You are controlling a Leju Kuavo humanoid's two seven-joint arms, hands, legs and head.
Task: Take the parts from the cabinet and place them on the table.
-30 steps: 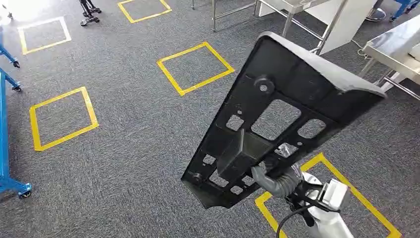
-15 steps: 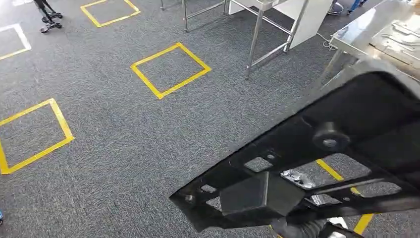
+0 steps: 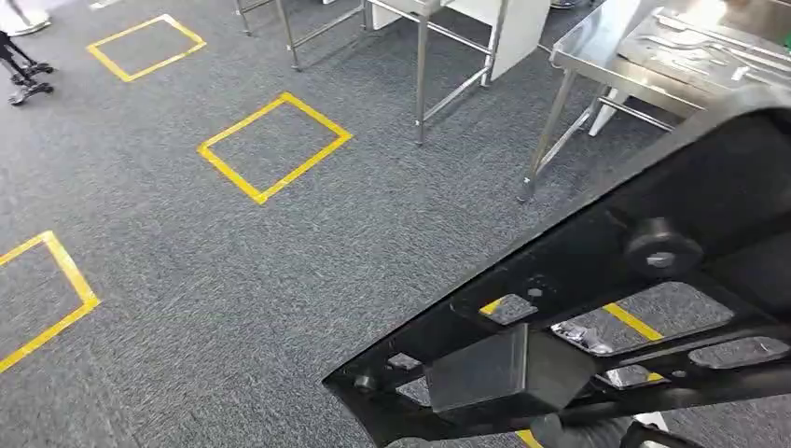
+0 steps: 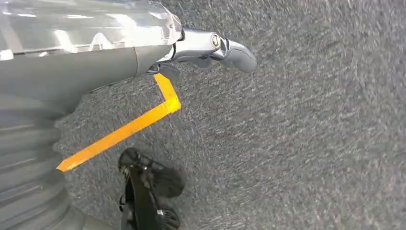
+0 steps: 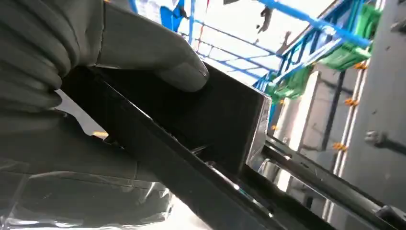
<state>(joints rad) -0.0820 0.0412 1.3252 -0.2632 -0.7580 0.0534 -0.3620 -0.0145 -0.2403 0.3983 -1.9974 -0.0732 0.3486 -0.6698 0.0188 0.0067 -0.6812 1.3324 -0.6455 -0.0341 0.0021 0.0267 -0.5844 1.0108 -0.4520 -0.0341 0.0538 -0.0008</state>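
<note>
Head view has the black part [image 3: 597,308] carried over the carpet, right hand [image 5: 110,52] gripping its boxy rib; left hand [image 4: 210,45] empty, fingers apart; keep it level nearing the table [image 3: 597,51]

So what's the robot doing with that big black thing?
The robot's right hand grips a large black part with cut-out holes and holds it up over the grey carpet. A steel table with flat metal pieces on it stands ahead to the right, likely where the part is headed. The left hand hangs over the floor holding nothing.
</note>
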